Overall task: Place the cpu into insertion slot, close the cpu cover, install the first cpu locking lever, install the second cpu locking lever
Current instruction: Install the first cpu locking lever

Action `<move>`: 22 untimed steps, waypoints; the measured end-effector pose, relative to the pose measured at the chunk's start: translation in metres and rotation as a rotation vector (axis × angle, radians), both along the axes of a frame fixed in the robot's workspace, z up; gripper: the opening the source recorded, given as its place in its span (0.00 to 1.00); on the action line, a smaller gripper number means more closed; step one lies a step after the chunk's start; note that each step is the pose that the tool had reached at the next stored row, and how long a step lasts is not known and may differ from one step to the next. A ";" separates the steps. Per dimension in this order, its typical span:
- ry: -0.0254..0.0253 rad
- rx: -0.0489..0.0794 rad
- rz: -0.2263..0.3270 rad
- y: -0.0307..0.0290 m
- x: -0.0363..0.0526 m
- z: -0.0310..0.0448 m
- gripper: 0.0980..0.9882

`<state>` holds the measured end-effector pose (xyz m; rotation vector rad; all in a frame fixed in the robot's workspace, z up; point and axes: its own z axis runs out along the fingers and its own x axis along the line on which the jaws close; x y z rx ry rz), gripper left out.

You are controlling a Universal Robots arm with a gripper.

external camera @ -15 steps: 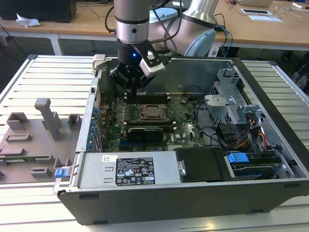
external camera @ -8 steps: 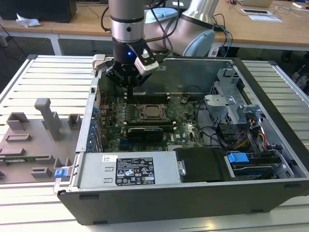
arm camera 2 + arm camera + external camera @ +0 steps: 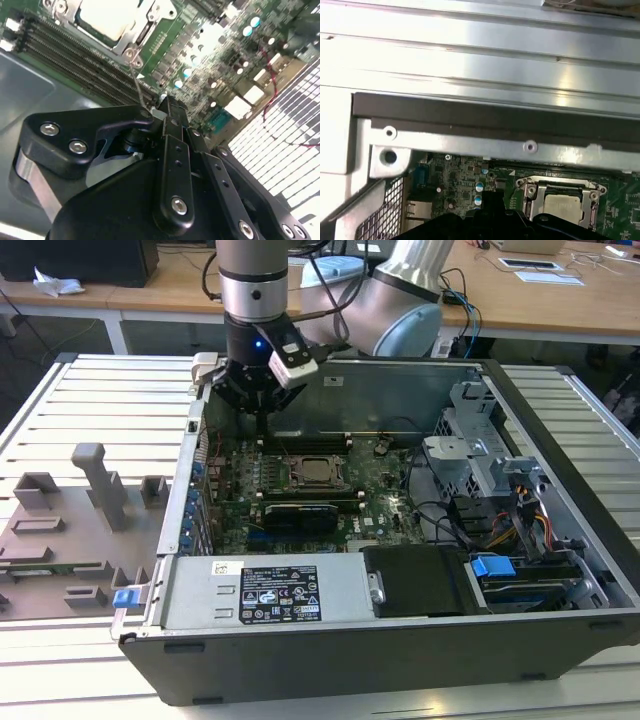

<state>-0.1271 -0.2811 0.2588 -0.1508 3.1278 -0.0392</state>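
The cpu (image 3: 318,472) lies flat in the insertion slot (image 3: 297,480) on the green board, its silver top showing in both wrist views (image 3: 107,17) (image 3: 563,206). The cpu cover (image 3: 146,29) (image 3: 536,194) lies closed around it as a metal frame. A thin wire locking lever (image 3: 139,85) runs from the socket's corner up to my fingertips. My gripper (image 3: 262,423) (image 3: 167,106) (image 3: 492,201) hangs over the board toward the exterior view's left of the socket, near the case's far wall. Its black fingers are shut together. They do not pinch the lever's end; whether they touch it is unclear.
The open computer case holds a power-supply box (image 3: 265,592) along the near wall and a black box (image 3: 410,580) beside it. A drive cage with cables (image 3: 480,455) fills the exterior view's right. Memory slots (image 3: 65,55) lie beside the socket. A grey fixture (image 3: 90,490) stands outside the case.
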 end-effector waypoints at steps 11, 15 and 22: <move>0.0015 0.000 0.000 0.0049 0.0267 -0.0013 0.01; 0.0020 0.000 0.000 0.0050 0.0334 -0.0015 0.01; 0.0072 0.002 0.000 0.0050 0.0404 -0.0088 0.01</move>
